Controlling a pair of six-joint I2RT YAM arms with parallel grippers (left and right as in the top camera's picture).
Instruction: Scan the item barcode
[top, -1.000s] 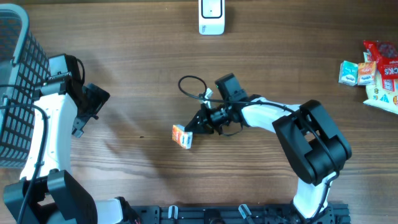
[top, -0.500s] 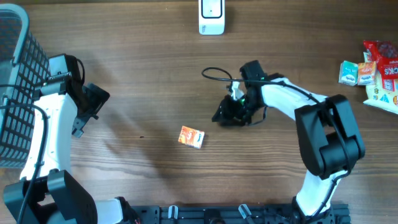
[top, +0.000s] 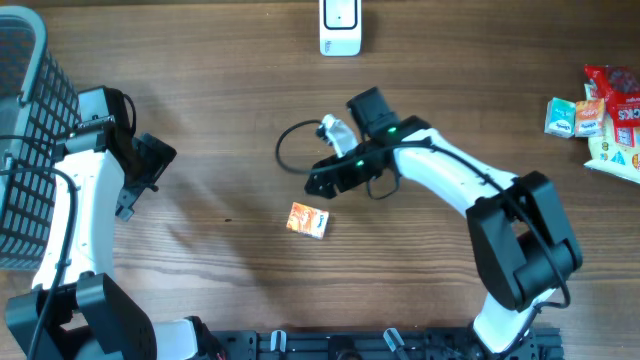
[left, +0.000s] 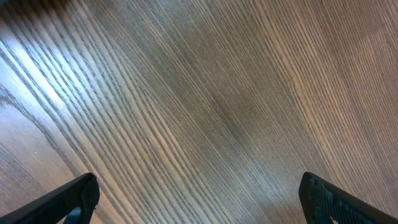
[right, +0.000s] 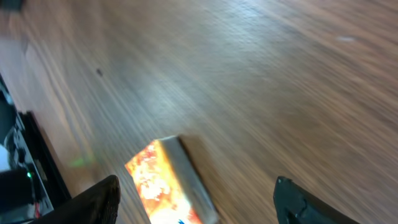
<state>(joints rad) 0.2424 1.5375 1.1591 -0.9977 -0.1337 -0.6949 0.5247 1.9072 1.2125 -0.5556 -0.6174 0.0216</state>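
The item, a small orange box (top: 307, 220), lies flat on the wooden table, free of both grippers. My right gripper (top: 316, 184) hovers just above and behind it, jaws open and holding nothing. In the right wrist view the box (right: 163, 186) shows low in the frame, between the two dark fingers (right: 93, 200) but apart from them. My left gripper (top: 152, 165) stands open at the left side, far from the box. The left wrist view shows its fingertips (left: 76, 198) spread wide over bare wood. A white scanner (top: 340, 26) stands at the table's far edge.
A dark wire basket (top: 25, 120) stands at the far left, beside the left arm. Several snack packets (top: 600, 115) lie at the right edge. A black cable (top: 290, 150) loops from the right wrist over the table.
My right gripper has tipped over the orange box, which now lies flat. The gripper opened, swung away to the right, then came back close to the box. The left arm has not moved.
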